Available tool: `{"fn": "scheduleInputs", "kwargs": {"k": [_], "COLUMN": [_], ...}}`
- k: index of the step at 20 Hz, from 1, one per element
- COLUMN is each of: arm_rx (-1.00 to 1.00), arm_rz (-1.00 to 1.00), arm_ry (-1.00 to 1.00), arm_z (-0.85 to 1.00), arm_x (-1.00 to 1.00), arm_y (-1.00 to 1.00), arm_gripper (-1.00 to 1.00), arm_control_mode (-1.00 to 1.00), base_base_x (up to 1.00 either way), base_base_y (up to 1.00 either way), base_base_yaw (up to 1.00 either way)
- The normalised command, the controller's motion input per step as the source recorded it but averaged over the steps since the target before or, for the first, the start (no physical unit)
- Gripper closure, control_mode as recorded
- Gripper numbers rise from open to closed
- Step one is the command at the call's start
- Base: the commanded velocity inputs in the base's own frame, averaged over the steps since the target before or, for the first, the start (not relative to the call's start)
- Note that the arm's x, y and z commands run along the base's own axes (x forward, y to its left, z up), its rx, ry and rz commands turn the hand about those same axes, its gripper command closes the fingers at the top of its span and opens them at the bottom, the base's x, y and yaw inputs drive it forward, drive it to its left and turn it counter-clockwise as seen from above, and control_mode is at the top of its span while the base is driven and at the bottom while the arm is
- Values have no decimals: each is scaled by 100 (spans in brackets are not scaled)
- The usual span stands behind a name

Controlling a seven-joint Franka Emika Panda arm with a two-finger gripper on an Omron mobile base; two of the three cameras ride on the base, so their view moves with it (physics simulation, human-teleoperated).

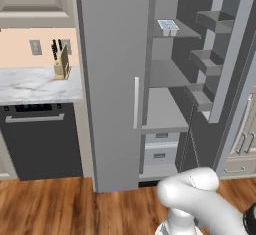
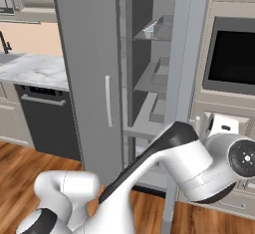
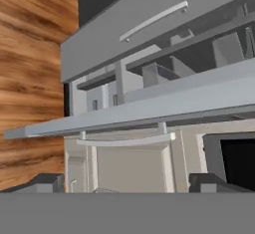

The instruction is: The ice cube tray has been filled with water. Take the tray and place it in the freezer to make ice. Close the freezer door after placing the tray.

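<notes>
While the freezer door stands swung open, the left base view shows the tray on the freezer's upper shelf; in the hand view the fingers stand spread, empty, facing the door's edge.
</notes>
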Motion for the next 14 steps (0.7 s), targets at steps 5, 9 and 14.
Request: {"fn": "scheduleInputs", "kwargs": {"k": [5,9,14], "arm_rx": [4,8,7], "arm_rz": [15,30,34], "arm_ry": [-1,0,0], "arm_z": [-33,-48,-54], "arm_x": [22,41,49], "arm_y": [-12,0,0], "arm_gripper": [-100,-100,-100], "arm_control_mode": [-100,-100,-100], "base_base_x": [0,0,0], "base_base_y": [0,0,0], "base_base_yaw": [0,0,0]}}
